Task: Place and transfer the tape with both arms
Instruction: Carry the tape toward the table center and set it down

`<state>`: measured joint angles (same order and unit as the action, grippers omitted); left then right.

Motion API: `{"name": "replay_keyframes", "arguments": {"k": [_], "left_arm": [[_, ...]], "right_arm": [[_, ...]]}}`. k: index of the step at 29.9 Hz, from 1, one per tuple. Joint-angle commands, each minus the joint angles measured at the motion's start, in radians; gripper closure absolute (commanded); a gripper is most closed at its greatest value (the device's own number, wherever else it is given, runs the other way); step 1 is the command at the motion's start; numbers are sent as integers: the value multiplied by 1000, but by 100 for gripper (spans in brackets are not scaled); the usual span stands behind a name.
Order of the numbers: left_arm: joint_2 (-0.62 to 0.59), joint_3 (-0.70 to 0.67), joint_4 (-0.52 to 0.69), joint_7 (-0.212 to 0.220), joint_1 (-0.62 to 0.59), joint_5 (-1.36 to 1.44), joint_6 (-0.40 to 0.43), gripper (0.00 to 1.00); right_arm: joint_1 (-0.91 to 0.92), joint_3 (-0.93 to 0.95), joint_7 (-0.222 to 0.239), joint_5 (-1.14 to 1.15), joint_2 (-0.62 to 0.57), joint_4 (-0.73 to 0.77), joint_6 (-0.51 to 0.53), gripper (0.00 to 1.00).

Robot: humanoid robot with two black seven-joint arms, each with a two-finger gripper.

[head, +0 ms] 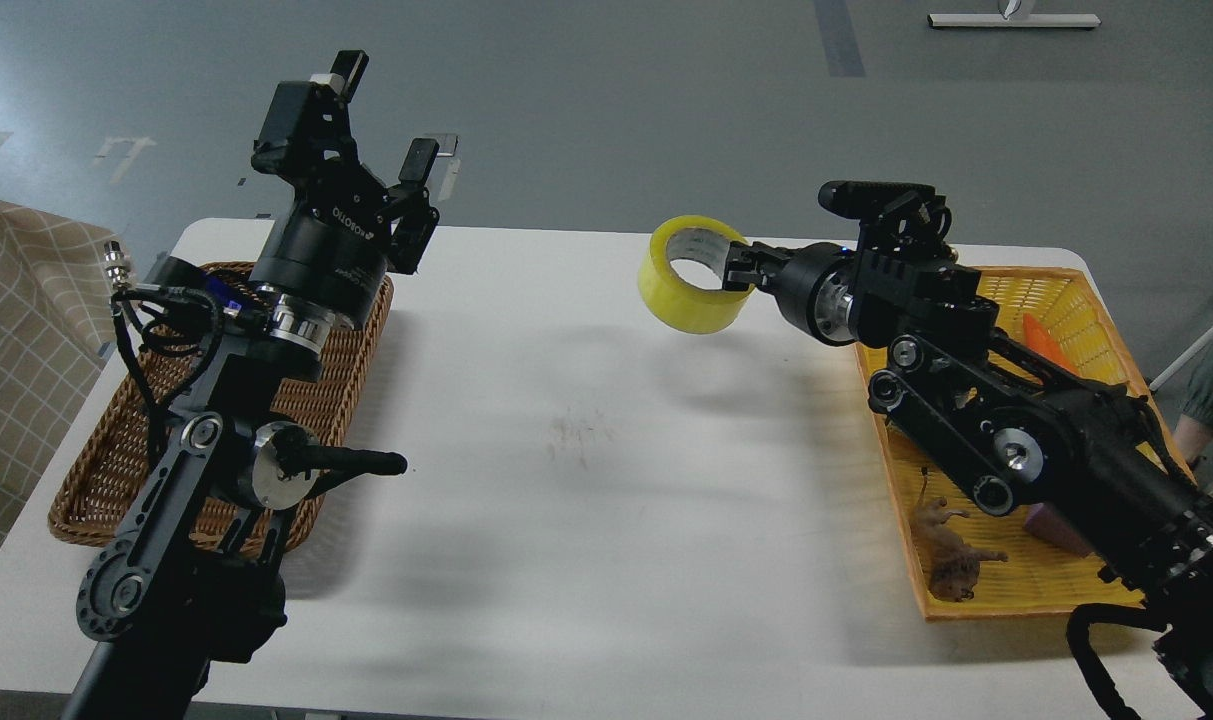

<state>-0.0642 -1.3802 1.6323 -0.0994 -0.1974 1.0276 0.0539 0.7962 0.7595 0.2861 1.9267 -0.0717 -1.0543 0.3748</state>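
Note:
The tape (688, 275) is a yellow translucent roll with a pale core, held in the air above the white table (586, 480), right of its middle at the far side. My right gripper (741, 268) points left and is shut on the roll's right wall, one finger inside the core. My left gripper (381, 125) is raised over the far left of the table, pointing up and away. Its two fingers (346, 75) stand wide apart and hold nothing. The tape is well to the right of it.
A brown wicker basket (106, 470) lies at the table's left under my left arm. A yellow plastic basket (1056, 290) at the right holds an orange object (1044, 338), a toy animal (951, 560) and a purple item (1056, 528). A checked cloth (16, 350) hangs far left.

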Motion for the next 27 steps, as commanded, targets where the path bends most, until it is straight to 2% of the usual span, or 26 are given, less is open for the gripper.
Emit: {"name": "replay_keyframes", "arguments": {"k": [1,25,27], "left_arm": [[-15,0,0,13,1,0,-9,2],[-22,-5,0,15,4,0,-11,2],[-22,-5,0,15,6,0,-11,2]], "right_arm": [[-34,-61,-1,40,72,0,-2,87],[-112,-146,1,90,72,-6,-2,85],[-112,-146,1,90,72,-7,-2,82]]}}
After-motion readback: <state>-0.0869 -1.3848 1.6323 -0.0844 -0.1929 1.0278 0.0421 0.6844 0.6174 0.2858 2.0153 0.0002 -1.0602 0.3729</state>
